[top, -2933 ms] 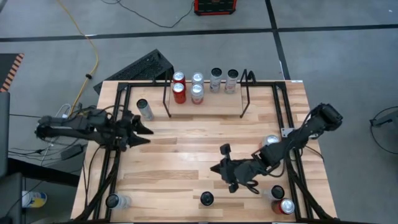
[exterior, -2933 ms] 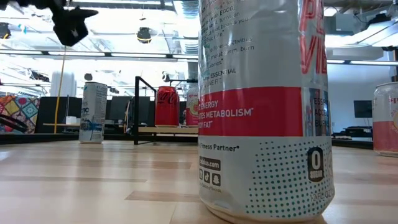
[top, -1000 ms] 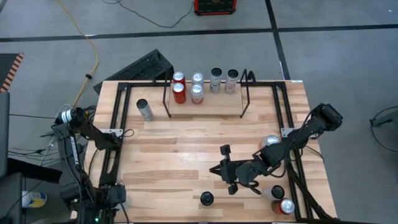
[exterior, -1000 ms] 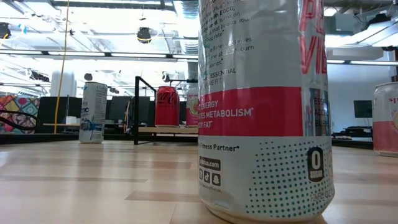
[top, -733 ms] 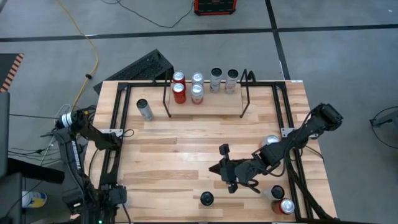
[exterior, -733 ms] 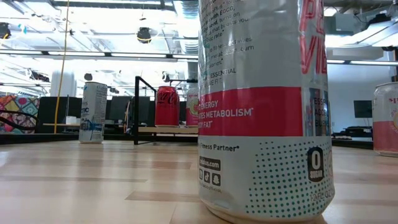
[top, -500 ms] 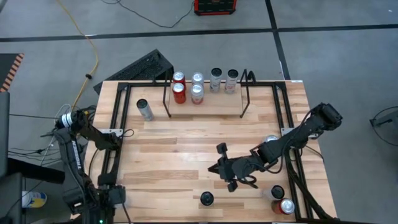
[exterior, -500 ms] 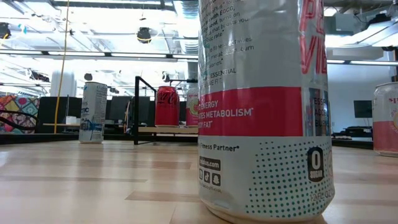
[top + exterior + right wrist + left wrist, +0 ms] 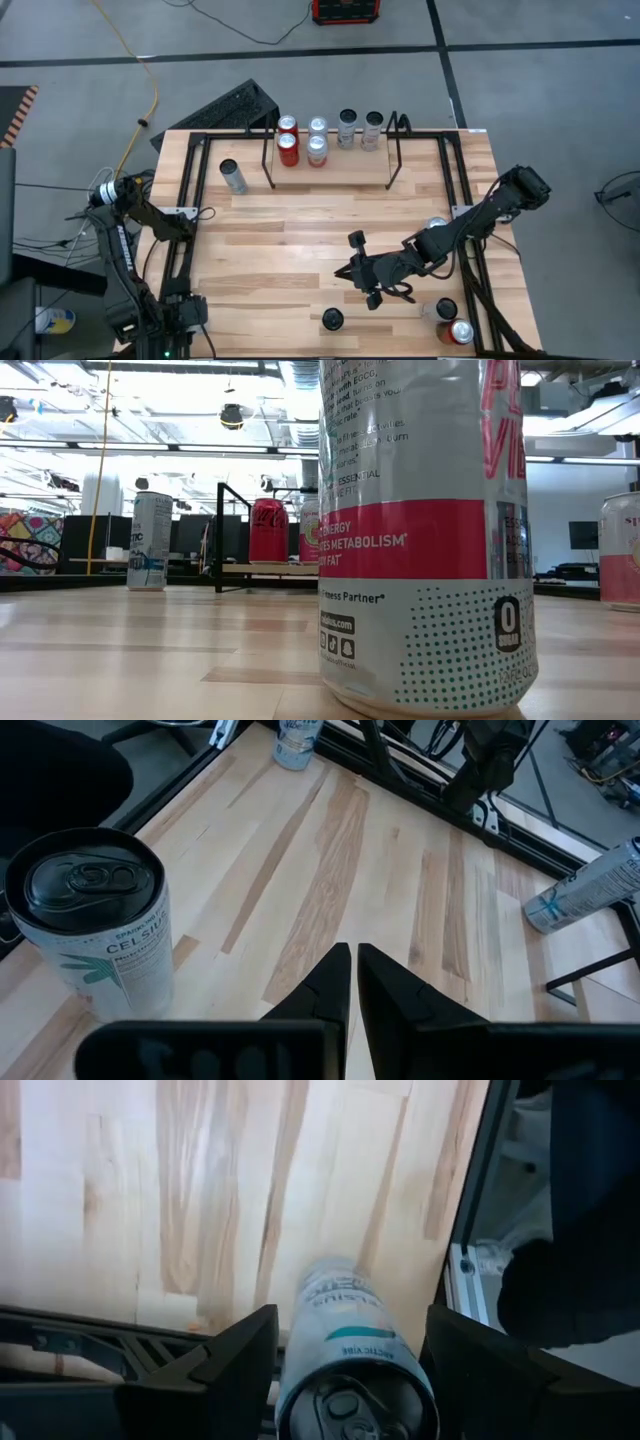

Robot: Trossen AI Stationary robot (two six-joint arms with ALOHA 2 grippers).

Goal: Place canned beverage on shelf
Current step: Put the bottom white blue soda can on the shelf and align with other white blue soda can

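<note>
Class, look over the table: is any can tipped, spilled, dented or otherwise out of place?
Nothing stands out. The cans on the shelf and the loose cans on the table all stand upright, with no spill or dent visible.

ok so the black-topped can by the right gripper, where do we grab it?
Take the can mid-body, coming in level from the right gripper's side. It stands upright on bare wood, its round wall free. That gripper is shut; open first.
</note>
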